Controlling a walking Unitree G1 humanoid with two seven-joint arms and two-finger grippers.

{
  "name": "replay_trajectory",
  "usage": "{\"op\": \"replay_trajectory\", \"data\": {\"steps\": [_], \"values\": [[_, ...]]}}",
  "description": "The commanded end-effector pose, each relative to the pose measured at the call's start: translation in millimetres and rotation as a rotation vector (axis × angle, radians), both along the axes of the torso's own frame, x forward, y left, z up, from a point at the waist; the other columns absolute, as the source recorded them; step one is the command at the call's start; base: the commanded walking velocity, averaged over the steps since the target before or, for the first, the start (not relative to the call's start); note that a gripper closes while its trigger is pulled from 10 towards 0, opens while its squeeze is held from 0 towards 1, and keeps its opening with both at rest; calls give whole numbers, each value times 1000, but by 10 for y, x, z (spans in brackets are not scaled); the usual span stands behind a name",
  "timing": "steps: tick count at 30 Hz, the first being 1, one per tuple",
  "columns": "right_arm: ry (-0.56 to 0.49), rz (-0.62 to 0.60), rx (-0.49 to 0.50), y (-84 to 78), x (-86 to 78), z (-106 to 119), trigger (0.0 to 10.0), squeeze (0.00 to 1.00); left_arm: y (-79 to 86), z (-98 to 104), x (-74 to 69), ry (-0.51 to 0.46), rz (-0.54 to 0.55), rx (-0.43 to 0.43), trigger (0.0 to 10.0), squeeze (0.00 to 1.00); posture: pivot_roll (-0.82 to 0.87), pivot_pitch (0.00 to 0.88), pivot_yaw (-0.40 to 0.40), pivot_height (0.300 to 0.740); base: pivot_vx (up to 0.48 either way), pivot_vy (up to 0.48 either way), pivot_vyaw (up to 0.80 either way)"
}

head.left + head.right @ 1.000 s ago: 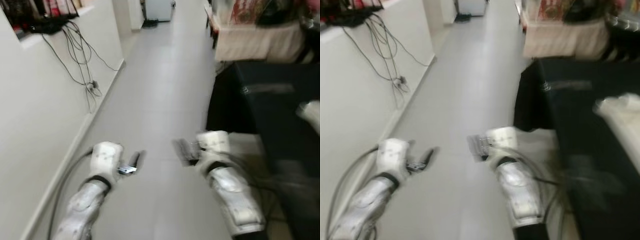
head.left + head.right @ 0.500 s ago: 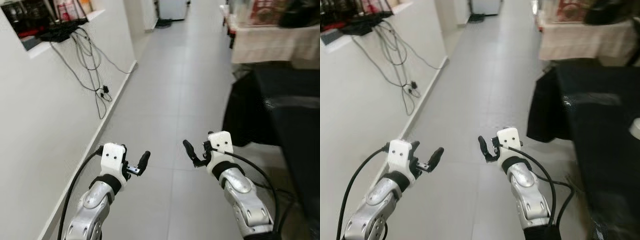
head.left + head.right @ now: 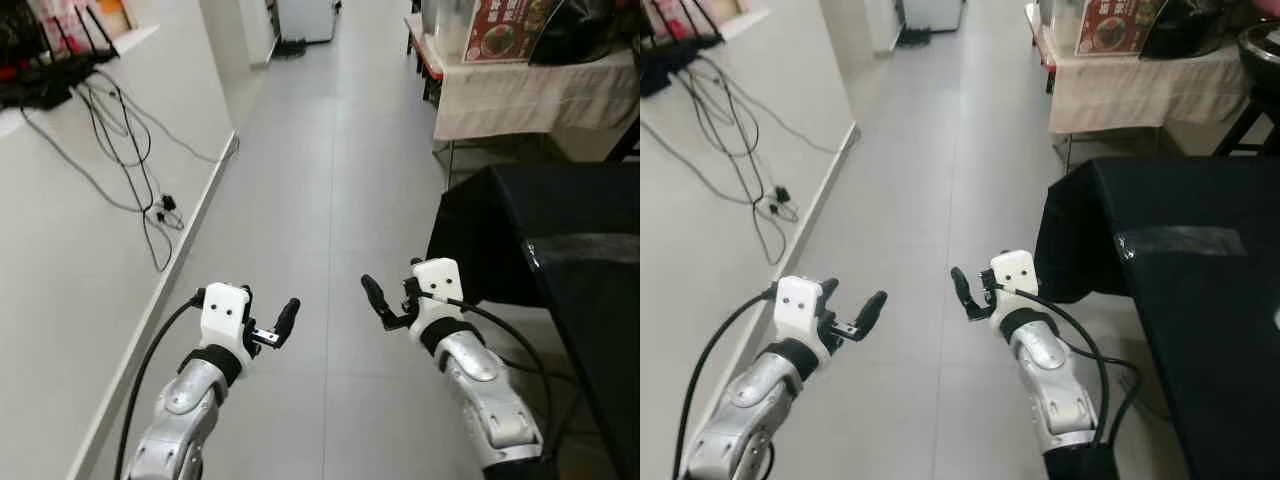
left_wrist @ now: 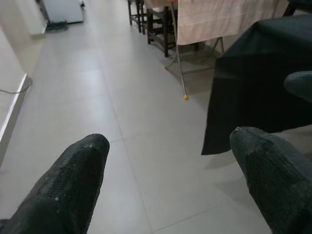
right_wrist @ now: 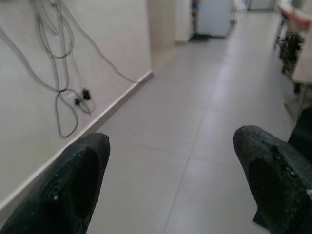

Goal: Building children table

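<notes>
Walking the pale grey tiled corridor floor (image 3: 330, 150), the robot carries its left hand (image 3: 268, 327) and right hand (image 3: 385, 305) spread open and empty. No children's-table parts appear; steering wide of the black-draped table (image 3: 1180, 260) seems wise.

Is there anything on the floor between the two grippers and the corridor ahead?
Nothing visible. The left gripper and right gripper, both open, hover over bare floor. The black-covered table stands to the right, cables along the left wall.
</notes>
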State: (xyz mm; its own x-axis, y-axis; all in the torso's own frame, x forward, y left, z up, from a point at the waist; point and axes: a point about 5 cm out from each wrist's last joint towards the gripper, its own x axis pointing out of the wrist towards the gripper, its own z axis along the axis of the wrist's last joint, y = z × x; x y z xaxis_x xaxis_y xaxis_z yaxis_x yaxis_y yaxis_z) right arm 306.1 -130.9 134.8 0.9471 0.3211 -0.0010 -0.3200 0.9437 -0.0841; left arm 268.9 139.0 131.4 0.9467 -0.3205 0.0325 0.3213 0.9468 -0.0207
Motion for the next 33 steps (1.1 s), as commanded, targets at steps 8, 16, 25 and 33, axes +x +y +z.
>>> {"op": "replay_trajectory", "data": {"steps": [8,16,25,33], "values": [[-8,-2,20,-43,-16,1,10000,0,-2,-14,-4,5,-11,4,10000,0,-9,108,79,740,391,0,-800],[-28,8,42,-32,-26,31,10000,0,3,-7,-2,4,-12,7,10000,0,3,112,79,740,390,0,-800],[-45,11,52,-30,-29,58,10000,0,5,3,3,3,-15,5,10000,0,7,116,82,740,241,0,-800],[-54,11,52,-26,-26,65,10000,0,14,6,7,3,-14,7,10000,0,9,116,82,740,0,0,-800]]}}
